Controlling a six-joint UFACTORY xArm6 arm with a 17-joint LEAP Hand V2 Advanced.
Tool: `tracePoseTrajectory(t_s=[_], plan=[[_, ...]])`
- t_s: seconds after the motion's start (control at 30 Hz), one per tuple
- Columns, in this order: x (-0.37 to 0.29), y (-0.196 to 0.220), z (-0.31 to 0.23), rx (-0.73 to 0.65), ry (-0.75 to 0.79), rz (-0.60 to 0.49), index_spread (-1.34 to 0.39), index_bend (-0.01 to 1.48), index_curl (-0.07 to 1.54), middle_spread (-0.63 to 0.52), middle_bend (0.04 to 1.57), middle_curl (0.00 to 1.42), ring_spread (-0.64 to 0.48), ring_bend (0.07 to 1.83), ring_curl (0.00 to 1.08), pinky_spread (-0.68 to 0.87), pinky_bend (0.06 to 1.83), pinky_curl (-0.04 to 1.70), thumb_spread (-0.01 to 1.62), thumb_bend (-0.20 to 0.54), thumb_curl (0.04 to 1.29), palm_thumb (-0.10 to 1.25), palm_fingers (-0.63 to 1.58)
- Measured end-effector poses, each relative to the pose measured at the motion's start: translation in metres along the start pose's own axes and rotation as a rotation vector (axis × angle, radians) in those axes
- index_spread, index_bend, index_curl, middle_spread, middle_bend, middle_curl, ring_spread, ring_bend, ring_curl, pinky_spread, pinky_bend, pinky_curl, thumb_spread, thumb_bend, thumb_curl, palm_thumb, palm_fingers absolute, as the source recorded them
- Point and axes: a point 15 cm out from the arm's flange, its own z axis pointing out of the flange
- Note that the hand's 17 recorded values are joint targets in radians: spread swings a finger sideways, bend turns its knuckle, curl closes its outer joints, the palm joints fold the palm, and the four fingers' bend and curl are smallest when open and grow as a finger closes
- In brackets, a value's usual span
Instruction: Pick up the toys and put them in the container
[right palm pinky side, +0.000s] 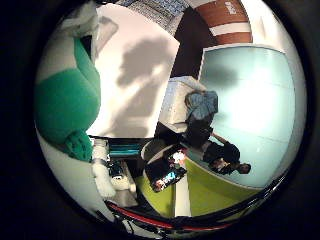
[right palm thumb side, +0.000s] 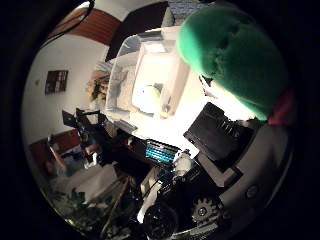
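Right now the hand (right palm thumb side: 215, 165) holds a green plush toy (right palm thumb side: 235, 55) close against the palm, fingers seemingly curled round it | clear container (right palm thumb side: 127, 65) on white table (right palm pinky side: 145, 65), pale toy (right palm thumb side: 147, 97) inside | room: teal wall panel (right palm pinky side: 255, 105), brown wall.

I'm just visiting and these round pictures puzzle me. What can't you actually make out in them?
- Green plush toy: so close to the palm in both views that its whole shape is cut off.
- Robot hand: only geared parts show at the edge of the thumb side view; whether the fingers curl round the toy is hidden.
- Clear container: a pale object lies inside, too small and glared to identify.
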Motion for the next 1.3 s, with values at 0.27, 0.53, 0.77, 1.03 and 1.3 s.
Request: tracePoseTrajectory(t_s=[0.27,0.53,0.77,1.03,1.3], plan=[[-0.079,-0.018,-0.015,0.08,-0.007,-0.094,-0.28,1.01,1.01,-0.17,1.3,0.89,-0.26,1.32,0.84,-0.22,1.18,1.13,0.61,-0.021,0.88,1.05,1.01],[-0.145,-0.044,-0.029,0.204,-0.029,-0.177,-0.28,0.99,1.01,-0.17,1.27,0.9,-0.26,1.29,0.85,-0.23,1.13,1.16,0.58,-0.022,0.88,1.05,1.04],[-0.188,-0.07,-0.03,0.277,-0.11,-0.227,-0.28,0.98,1.01,-0.17,1.25,0.9,-0.26,1.27,0.86,-0.24,1.09,1.18,0.55,-0.022,0.88,1.05,1.06],[-0.215,-0.096,-0.023,0.32,-0.172,-0.249,-0.28,0.98,1.01,-0.17,1.25,0.91,-0.27,1.25,0.88,-0.24,1.09,1.18,0.55,-0.021,0.88,1.03,1.06],[-0.219,-0.113,-0.007,0.305,-0.21,-0.229,-0.32,0.57,0.89,-0.2,1.07,0.79,-0.28,1.18,0.74,-0.41,0.96,0.96,1.07,-0.061,0.63,0.57,0.84]])
